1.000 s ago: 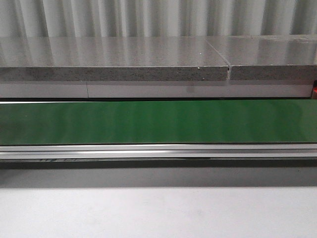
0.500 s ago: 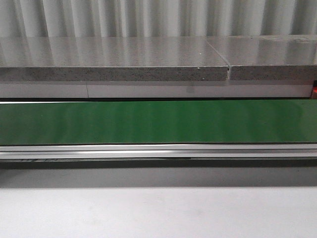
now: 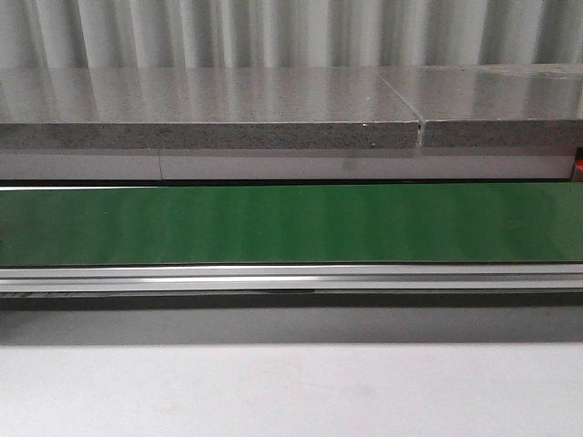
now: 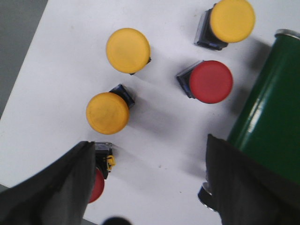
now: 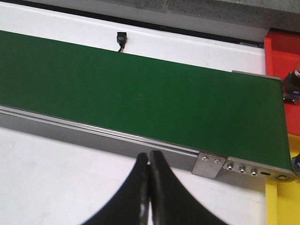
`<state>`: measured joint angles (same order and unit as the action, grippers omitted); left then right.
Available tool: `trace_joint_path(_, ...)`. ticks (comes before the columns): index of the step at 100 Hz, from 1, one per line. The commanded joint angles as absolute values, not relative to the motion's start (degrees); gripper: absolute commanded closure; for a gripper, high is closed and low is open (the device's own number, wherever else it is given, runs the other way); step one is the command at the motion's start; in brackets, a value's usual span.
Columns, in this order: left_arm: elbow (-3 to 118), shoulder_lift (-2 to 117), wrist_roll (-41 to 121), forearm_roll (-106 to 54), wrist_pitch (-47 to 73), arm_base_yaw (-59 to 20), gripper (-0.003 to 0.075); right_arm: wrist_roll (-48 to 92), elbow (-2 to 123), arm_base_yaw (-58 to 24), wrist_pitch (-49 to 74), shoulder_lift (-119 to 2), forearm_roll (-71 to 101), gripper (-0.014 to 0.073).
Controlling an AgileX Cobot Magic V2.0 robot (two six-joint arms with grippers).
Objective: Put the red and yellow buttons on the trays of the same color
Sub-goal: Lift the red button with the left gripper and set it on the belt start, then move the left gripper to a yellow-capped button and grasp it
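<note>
In the left wrist view three yellow buttons [image 4: 127, 50] [image 4: 107, 112] [image 4: 232, 19] and a red button [image 4: 211, 81] lie on the white table. A second red button [image 4: 97, 184] shows partly from behind one finger [image 4: 51, 187]. My left gripper [image 4: 150, 185] hangs open above bare table, close to the yellow and red buttons and holding nothing. My right gripper [image 5: 149, 157] is shut and empty, near the belt's front rail. Past the belt's end lie a red tray [image 5: 281, 47] and a strip of yellow tray [image 5: 280, 206]. No gripper or button appears in the front view.
The green conveyor belt [image 3: 291, 223] spans the front view, with a grey stone shelf [image 3: 209, 135] behind it. Its roller end [image 4: 269, 126] stands beside my left gripper. A dark object [image 5: 291, 83] sits at the red tray's edge. A small connector [image 5: 121, 37] lies behind the belt.
</note>
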<state>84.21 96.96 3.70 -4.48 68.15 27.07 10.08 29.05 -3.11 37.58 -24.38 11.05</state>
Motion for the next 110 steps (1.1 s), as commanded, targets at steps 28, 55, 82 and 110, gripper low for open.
trace_joint_path(28,85.94,101.62,2.07,-2.88,57.5,27.31,0.0237,10.49,30.42,-3.08,33.83,-24.49,10.94,0.0659)
trace_joint_path(55,86.05,106.73,1.99,-2.9,54.07,27.31,0.0237,10.49,30.42,-3.08,33.83,-24.49,10.94,0.0659)
trace_joint_path(82,86.27,110.05,1.86,-2.9,49.88,27.31,0.0238,10.49,30.42,-3.08,33.83,-24.49,10.94,0.0659)
trace_joint_path(110,86.27,110.55,1.11,-2.9,48.46,27.31,0.0344,10.49,30.42,-3.08,33.83,-24.49,10.94,0.0659)
